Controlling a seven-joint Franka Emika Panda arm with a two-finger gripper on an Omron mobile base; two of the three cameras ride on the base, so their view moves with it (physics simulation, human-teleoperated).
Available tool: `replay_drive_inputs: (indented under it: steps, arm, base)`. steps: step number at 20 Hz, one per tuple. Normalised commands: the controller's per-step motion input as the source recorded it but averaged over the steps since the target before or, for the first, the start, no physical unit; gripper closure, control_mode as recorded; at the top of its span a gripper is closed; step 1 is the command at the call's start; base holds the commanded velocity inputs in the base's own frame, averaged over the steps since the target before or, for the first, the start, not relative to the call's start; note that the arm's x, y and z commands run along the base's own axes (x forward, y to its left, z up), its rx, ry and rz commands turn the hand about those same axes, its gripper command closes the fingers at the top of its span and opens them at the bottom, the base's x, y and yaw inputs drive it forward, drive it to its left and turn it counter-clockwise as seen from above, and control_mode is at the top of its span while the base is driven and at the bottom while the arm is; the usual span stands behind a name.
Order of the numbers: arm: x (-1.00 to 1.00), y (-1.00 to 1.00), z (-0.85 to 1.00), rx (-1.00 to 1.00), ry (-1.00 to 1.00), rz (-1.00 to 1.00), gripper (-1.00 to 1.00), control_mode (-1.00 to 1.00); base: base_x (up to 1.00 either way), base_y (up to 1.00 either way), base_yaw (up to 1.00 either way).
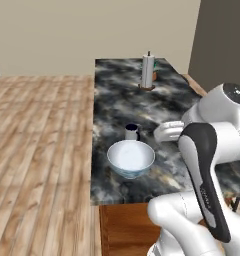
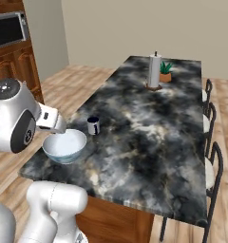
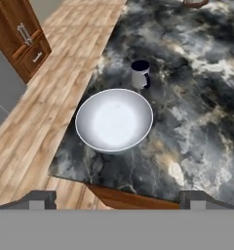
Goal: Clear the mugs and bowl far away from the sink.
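1. Bowl first: a large round white bowl with a pale blue-grey patterned outside (image 3: 114, 119) stands near the front left corner of the marbled black-grey stone worktop (image 3: 197, 122), close to its left edge above the wooden floor.
2. Inside, the bowl looks bare; no food or liquid shows in it.
3. Just behind the bowl, slightly to its right, stands a small white mug with a dark navy rim and handle (image 3: 140, 74). The two look very close; whether they touch cannot be told. Its inside is dark, so any contents cannot be made out.
4. The claw (image 3: 116, 200) hovers above the front edge of the worktop, looking down on the bowl. Its two dark fingertips stand wide apart and hold nothing.
5. Judged from this, it cannot be told whether the step in hand is to reach down and take the bowl or the mug. For the bowl, one finger inside and one outside the rim would suit, taken on the side away from the mug so as not to knock it.
6. Farther right and back, a white paper towel roll on a wooden stand (image 2: 154, 71) and a small green potted plant (image 2: 166, 72) stand well apart from both.
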Motion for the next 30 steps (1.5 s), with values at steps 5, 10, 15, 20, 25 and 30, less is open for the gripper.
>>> replay_drive_inputs:
  steps: [5,10,15,20,25,30]
  arm:
    - [-0.74,0.00,0.31,-0.04,-0.04,0.00,-1.00,-1.00]
    - [-0.23,0.01,0.13,-0.02,0.00,0.00,-1.00,1.00]
    - [0.00,0.00,0.00,0.00,0.00,0.00,-1.00,1.00]
    - [0.00,0.00,0.00,0.00,0.00,0.00,-1.00,1.00]
    - [0.00,0.00,0.00,0.00,0.00,0.00,-1.00,1.00]
    - [0.00,0.00,0.00,0.00,0.00,0.00,-1.00,1.00]
  base:
    - [0.00,0.00,0.00]
    - [-0.40,0.10,0.12]
    - [-0.60,0.81,0.50]
    - [-0.12,0.75,0.86]
    - [0.00,0.21,0.98]
    - [0.00,0.00,1.00]
